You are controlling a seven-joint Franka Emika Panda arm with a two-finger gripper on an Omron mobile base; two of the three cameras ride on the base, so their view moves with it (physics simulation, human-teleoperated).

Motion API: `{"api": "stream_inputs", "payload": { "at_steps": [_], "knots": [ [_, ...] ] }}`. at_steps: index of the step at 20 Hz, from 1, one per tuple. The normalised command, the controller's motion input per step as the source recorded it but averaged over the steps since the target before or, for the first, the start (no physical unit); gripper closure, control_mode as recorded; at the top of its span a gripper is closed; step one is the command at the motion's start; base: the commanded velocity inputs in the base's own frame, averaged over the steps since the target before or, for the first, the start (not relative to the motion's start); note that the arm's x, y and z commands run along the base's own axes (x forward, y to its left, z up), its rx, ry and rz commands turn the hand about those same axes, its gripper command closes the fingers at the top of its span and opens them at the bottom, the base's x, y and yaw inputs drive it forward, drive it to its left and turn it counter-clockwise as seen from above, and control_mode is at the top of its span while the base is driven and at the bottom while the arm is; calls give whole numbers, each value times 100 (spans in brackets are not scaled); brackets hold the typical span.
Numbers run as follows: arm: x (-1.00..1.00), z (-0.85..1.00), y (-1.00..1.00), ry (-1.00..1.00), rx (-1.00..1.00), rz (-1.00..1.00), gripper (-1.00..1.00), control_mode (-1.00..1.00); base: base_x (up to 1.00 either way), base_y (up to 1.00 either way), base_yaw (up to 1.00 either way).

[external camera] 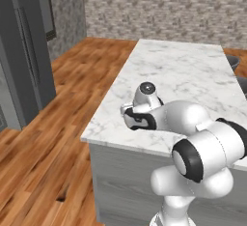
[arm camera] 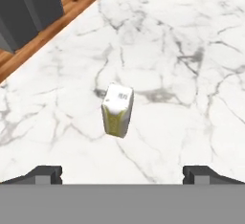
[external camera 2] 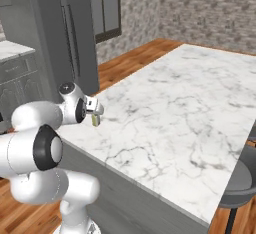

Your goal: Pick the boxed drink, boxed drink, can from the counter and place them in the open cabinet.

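On marble counter (arm camera: 191,36), near its edge toward wood floor (external camera: 43,148): one boxed drink (arm camera: 117,110) standing upright, cream top, yellowish side, clear of everything else. Gripper (arm camera: 122,173) hovers above it, jaws spread wide, nothing between them, fingertips (arm camera: 45,174) either side at bottom of hand view. From right base view, carton (external camera 2: 95,120) peeks out just below hand. Dark grey fridge (external camera: 21,51) stands across floor, well apart.

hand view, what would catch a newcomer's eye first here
A small cream carton with yellowish sides stands alone on the white marble counter, near its corner. The open claw hangs right above it, fingertips spread wide to either side. Beyond the edge lie wood floor and a dark fridge.
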Motion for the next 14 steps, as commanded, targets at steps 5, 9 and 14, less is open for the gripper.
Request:
{"api": "stream_inputs", "payload": {
  "at_steps": [5, 9, 14],
  "knots": [
    [16, -24, 4, 1, 0, 0, -100, -100, 0, 0, 0],
    [14, -22, 2, 0, 0, 0, -100, -100, 0, 0, 0],
    [13, -16, 0, 0, 0, 0, -100, -100, 0, 0, 0]
  ]
}}
